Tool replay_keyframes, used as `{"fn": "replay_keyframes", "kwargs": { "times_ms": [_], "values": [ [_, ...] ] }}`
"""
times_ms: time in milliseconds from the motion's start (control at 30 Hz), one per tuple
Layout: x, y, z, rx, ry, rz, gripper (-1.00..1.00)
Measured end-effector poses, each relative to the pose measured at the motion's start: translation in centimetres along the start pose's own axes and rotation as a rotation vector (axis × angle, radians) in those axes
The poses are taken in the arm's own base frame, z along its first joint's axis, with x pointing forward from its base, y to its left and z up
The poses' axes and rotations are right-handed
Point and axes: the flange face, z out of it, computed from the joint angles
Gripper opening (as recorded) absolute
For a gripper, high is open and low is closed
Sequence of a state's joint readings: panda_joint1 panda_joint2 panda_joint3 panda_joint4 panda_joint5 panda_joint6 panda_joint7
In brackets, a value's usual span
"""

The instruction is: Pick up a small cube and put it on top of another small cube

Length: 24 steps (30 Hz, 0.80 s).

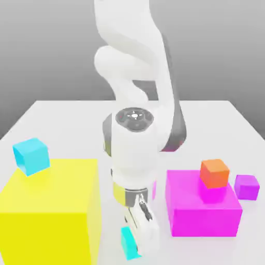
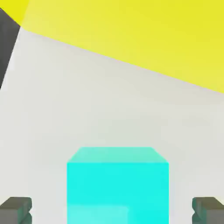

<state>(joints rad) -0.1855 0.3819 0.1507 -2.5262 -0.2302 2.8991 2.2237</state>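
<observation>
The small turquoise cube (image 1: pixel 129 242) rests on the white table near the front edge, between the yellow and magenta blocks. My gripper (image 1: pixel 140 239) has come down over it, pointing at the table. In the hand view the turquoise cube (image 2: pixel 117 186) sits midway between my two dark fingertips (image 2: pixel 15 210), with a gap of table showing on each side. The gripper (image 2: pixel 112 211) is open and touches nothing. A bluer sky-cyan small cube (image 1: pixel 31 156) sits on the far top corner of the yellow block.
A big yellow block (image 1: pixel 52 209) stands close on the exterior view's left and a magenta block (image 1: pixel 203 207) on its right. An orange cube (image 1: pixel 215 173) lies on the magenta block, with a small purple cube (image 1: pixel 247 187) beside it.
</observation>
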Motion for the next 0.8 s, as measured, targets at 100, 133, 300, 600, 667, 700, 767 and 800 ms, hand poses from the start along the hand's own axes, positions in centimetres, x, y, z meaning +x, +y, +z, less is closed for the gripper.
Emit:
{"fn": "replay_keyframes", "kwargs": {
  "times_ms": [100,133,300,600,667,700,767,800],
  "values": [
    [0.0,0.0,0.0,0.002,-0.001,0.000,-1.00],
    [0.0,0.0,0.0,0.002,-0.002,0.000,-1.00],
    [-0.1,-0.1,-2.9,0.002,-0.003,0.002,-1.00],
    [-3.1,-1.6,-9.3,0.031,0.002,-0.306,-1.00],
    [-2.9,-2.7,-11.0,0.038,0.017,-0.369,-1.00],
    [-2.7,-3.3,-12.0,0.041,0.025,-0.400,-1.00],
    [-2.3,-4.3,-13.8,0.046,0.039,-0.460,-1.00],
    [-2.0,-4.8,-14.8,0.047,0.046,-0.490,-1.00]
  ]
}}
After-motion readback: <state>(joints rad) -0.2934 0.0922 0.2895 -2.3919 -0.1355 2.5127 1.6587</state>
